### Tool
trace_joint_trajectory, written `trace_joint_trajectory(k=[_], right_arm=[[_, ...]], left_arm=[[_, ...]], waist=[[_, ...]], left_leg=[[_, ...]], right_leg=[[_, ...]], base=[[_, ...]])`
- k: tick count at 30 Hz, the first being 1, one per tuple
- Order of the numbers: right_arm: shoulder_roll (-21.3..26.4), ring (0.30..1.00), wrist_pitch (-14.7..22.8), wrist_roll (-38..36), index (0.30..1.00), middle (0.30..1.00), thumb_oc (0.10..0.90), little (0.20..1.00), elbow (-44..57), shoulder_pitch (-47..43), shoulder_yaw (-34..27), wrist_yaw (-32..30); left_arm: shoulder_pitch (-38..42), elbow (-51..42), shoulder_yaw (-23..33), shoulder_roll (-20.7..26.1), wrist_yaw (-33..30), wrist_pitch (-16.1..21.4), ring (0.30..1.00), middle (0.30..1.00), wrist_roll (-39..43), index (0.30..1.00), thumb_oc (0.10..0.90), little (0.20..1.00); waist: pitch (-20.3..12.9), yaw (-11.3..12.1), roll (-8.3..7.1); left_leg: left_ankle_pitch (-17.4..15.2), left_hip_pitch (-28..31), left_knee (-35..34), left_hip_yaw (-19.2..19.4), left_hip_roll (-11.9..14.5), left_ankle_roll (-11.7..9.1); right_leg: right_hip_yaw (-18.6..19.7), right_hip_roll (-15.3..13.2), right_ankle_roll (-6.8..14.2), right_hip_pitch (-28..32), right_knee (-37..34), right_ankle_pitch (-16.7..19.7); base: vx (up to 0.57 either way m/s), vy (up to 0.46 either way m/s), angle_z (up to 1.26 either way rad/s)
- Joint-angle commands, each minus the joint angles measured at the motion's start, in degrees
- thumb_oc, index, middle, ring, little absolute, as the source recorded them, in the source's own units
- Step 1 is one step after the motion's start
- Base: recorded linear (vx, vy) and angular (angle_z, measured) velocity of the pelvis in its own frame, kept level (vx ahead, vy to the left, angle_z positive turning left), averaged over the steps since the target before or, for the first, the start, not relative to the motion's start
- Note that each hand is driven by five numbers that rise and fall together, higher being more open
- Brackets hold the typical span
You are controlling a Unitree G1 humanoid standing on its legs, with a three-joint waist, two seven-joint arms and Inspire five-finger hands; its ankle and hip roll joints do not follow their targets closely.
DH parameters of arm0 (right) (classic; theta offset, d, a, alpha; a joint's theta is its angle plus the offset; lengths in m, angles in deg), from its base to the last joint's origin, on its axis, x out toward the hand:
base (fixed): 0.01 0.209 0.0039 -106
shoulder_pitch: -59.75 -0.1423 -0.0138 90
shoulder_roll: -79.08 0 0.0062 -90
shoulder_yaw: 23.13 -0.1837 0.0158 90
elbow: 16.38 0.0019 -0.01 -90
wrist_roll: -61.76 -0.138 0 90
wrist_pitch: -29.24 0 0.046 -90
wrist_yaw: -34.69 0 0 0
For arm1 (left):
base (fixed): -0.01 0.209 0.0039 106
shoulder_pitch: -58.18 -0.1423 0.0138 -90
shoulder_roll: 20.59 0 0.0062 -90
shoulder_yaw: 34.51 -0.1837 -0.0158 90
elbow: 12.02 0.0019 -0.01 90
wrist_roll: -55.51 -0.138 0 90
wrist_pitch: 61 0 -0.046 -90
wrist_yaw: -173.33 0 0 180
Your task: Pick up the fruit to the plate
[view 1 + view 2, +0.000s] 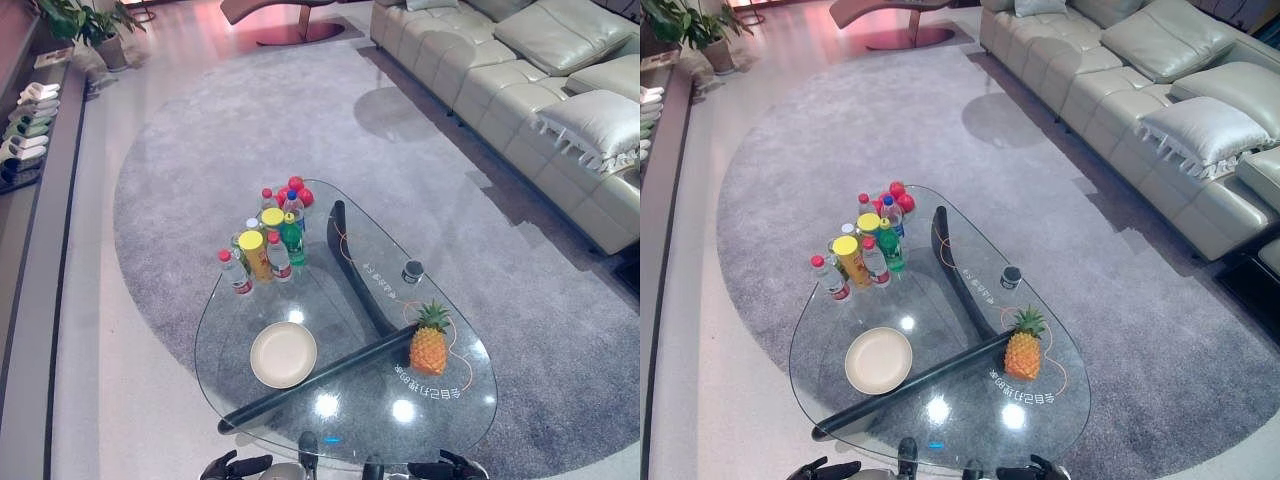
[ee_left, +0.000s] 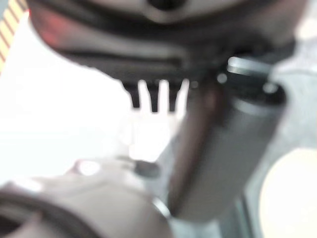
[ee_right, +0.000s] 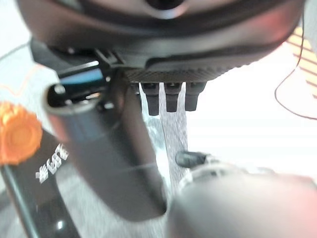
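A pineapple (image 1: 428,345) lies on its side on the right side of the glass table (image 1: 460,400), beside the dark table support. A cream plate (image 1: 283,354) lies bare on the near left part of the glass. Several red round fruits (image 1: 298,190) sit at the table's far end behind the bottles. My left hand (image 1: 235,466) and right hand (image 1: 450,467) hang at the table's near edge, both open and holding nothing. In the right wrist view the pineapple (image 3: 17,133) appears as an orange blur past the thumb (image 3: 114,158). Beyond my left thumb (image 2: 223,148), the left wrist view catches the plate (image 2: 292,193).
A cluster of bottles and yellow-lidded jars (image 1: 265,245) stands on the far left of the glass. A small dark cap (image 1: 413,270) sits mid-right. A beige sofa (image 1: 520,90) lines the right; a grey rug (image 1: 200,140) lies under the table.
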Motion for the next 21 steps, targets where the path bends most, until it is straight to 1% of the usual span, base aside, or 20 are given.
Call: trace_joint_trajectory(k=[1, 3, 5, 9, 13, 14, 15, 17, 20, 21], right_arm=[[1.7, 0.9, 3.55, -3.65, 0.9, 0.9, 0.8, 0.9, 0.06, -1.87, -1.7, -4.98], [2.22, 0.9, 5.41, -5.25, 0.9, 0.9, 0.8, 0.9, 2.2, -2.93, -2.4, -7.09], [2.58, 0.9, 7.4, -7.45, 0.9, 0.9, 0.8, 0.9, 3.92, -3.46, -3.0, -8.6], [3.19, 0.9, 9.51, -11.66, 0.9, 0.9, 0.8, 0.9, 9.63, -3.72, -4.97, -11.13], [3.57, 0.9, 11.06, -11.98, 0.9, 0.9, 0.8, 0.9, 14.27, -3.58, -5.67, -13.53], [3.89, 0.9, 11.82, -12.39, 0.9, 0.9, 0.8, 0.9, 17.26, -3.65, -5.87, -15.31], [4.09, 0.9, 11.82, -13.0, 0.9, 0.9, 0.8, 0.9, 20.31, -3.64, -6.19, -16.83], [4.5, 0.9, 12.3, -11.9, 0.9, 0.9, 0.8, 0.9, 25.7, -3.34, -6.45, -19.86], [4.8, 0.9, 13.19, -11.52, 0.9, 0.9, 0.8, 0.9, 31.78, -3.05, -6.33, -22.81], [4.9, 0.9, 13.2, -11.03, 0.9, 0.9, 0.8, 0.9, 35.89, -3.04, -6.23, -24.37]], left_arm=[[2.89, 2.65, -0.73, -1.63, -2.52, 0.47, 0.9, 0.9, 1.73, 0.9, 0.8, 0.9], [3.73, 2.05, -0.96, -1.11, -3.13, 0.29, 0.9, 0.9, 2.4, 0.9, 0.8, 0.9], [3.94, 1.61, -0.94, -0.63, -4.14, 0.91, 0.9, 0.9, 2.61, 0.9, 0.8, 0.9], [3.15, -0.09, -0.61, 0.53, -5.95, 1.84, 0.9, 0.9, 2.5, 0.9, 0.8, 0.9], [2.46, -0.88, -0.45, 1.31, -6.12, 2.4, 0.9, 0.9, 2.48, 0.9, 0.8, 0.9], [1.98, -1.39, -0.49, 1.79, -6.06, 2.85, 0.9, 0.9, 2.53, 0.9, 0.8, 0.9], [1.52, -1.81, -0.55, 2.15, -6.03, 3.12, 0.9, 0.9, 2.74, 0.9, 0.8, 0.9], [0.86, -2.63, -0.38, 2.69, -6.13, 3.61, 0.9, 0.9, 3.3, 0.9, 0.8, 0.9], [0.22, -3.69, -0.58, 3.14, -6.07, 4.38, 0.9, 0.9, 4.0, 0.9, 0.8, 0.9], [0.0, -4.26, -0.56, 3.26, -6.02, 4.72, 0.9, 0.9, 4.36, 0.9, 0.8, 0.9]], waist=[[2.32, 0.79, -1.9], [3.7, 0.92, -2.27], [4.66, 1.07, -2.52], [6.17, 1.4, -2.99], [7.27, 1.52, -3.3], [8.01, 1.61, -3.57], [8.47, 1.6, -3.67], [9.22, 1.43, -4.01], [10.21, 1.22, -4.15], [10.91, 1.06, -4.16]], left_leg=[[-2.2, -0.06, 5.2, 2.67, 0.6, 0.38], [-2.35, -1.64, 6.65, 2.72, 0.58, 0.43], [-2.43, -2.55, 7.58, 2.77, 0.59, 0.46], [-2.99, -4.04, 9.39, 3.08, 0.45, 0.85], [-3.32, -5.51, 11.05, 3.2, 0.46, 1.08], [-3.45, -6.34, 11.93, 2.96, 0.53, 1.17], [-3.62, -6.87, 12.65, 2.71, 0.52, 1.31], [-3.96, -7.84, 13.95, 2.49, 0.55, 1.5], [-4.2, -9.21, 15.37, 2.48, 0.54, 1.68], [-4.31, -10.16, 16.18, 2.47, 0.53, 1.77]], right_leg=[[0.16, -3.59, 2.47, -6.17, 1.38, 10.27], [0.24, -3.49, 2.31, -7.35, 2.21, 10.26], [0.2, -3.39, 2.18, -7.95, 2.73, 10.26], [-0.18, -3.15, 2.06, -8.91, 4.01, 10.0], [-0.51, -3.13, 2.07, -9.91, 5.48, 9.68], [-0.69, -3.17, 2.08, -10.54, 6.41, 9.54], [-0.73, -3.17, 2.07, -11.02, 7.24, 9.36], [-0.78, -3.32, 2.17, -11.84, 8.35, 9.2], [-0.98, -3.56, 2.26, -13.16, 9.67, 9.12], [-1.06, -3.69, 2.34, -14.09, 10.48, 9.08]], base=[[-0.06, -0.031, 0.0], [-0.08, -0.042, 0.01], [-0.05, -0.046, 0.0], [-0.02, -0.052, 0.0], [-0.03, -0.042, 0.0], [-0.03, -0.057, 0.0], [-0.03, -0.058, 0.01], [-0.01, -0.02, 0.0], [-0.04, -0.006, 0.0], [-0.06, 0.01, 0.0]])
